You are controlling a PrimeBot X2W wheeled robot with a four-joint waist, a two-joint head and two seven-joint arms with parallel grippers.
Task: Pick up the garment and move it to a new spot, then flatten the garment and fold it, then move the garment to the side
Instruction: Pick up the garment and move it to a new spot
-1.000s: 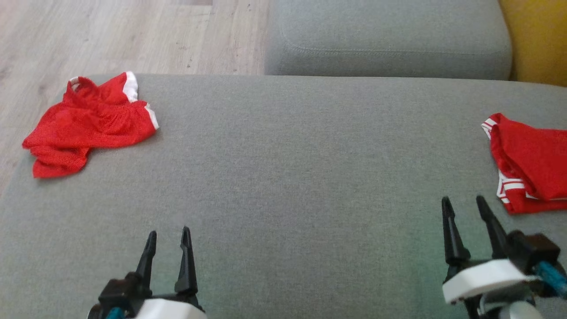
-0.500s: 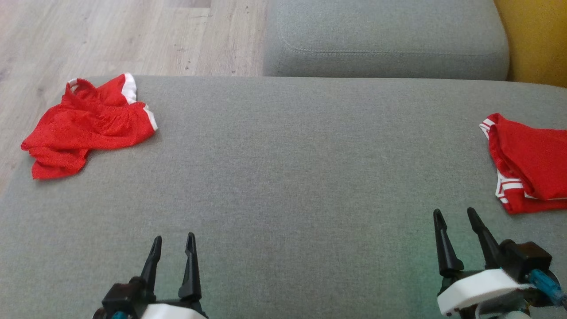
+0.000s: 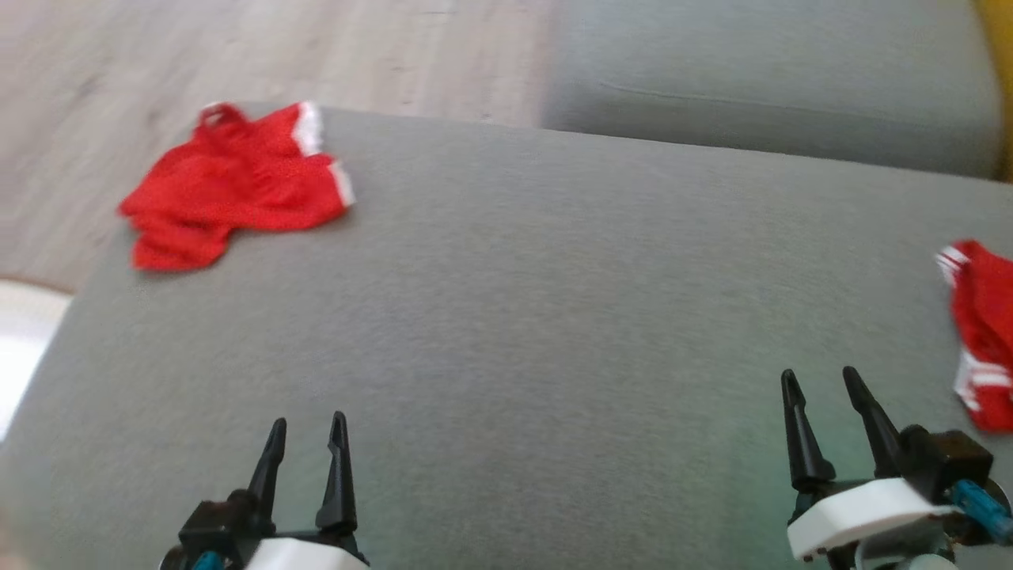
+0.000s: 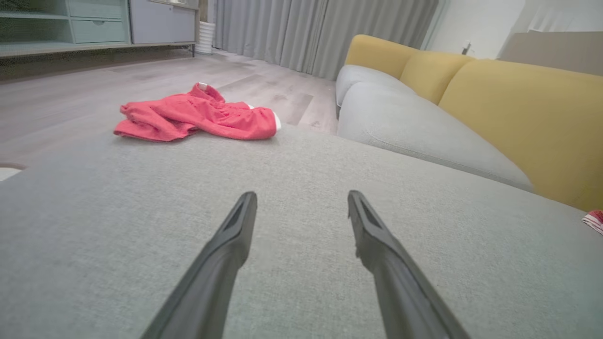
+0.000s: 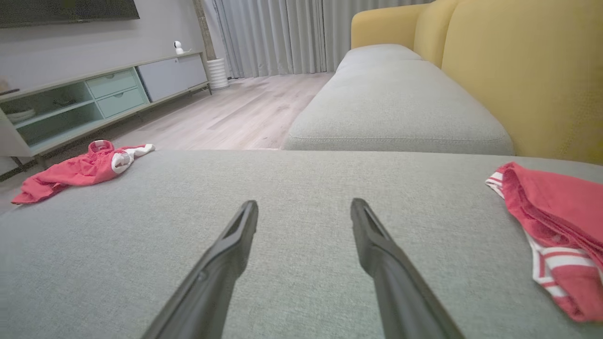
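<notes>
Jaws on the left gripper (image 3: pixel 308 419) and the right gripper (image 3: pixel 819 372) stand wide apart and empty. Both hover low over the near edge of the grey sofa seat (image 3: pixel 514 317), fingers pointing toward its far edge. The crumpled red garment (image 3: pixel 237 182) lies at the far left corner, and a white-striped red garment (image 3: pixel 981 332) lies at the right edge.

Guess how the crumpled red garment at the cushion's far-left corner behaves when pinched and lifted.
Likely floppy: the crumpled red garment lies in soft folds, so it should sag from one pinch. Probably light; fabric looks thin.
</notes>
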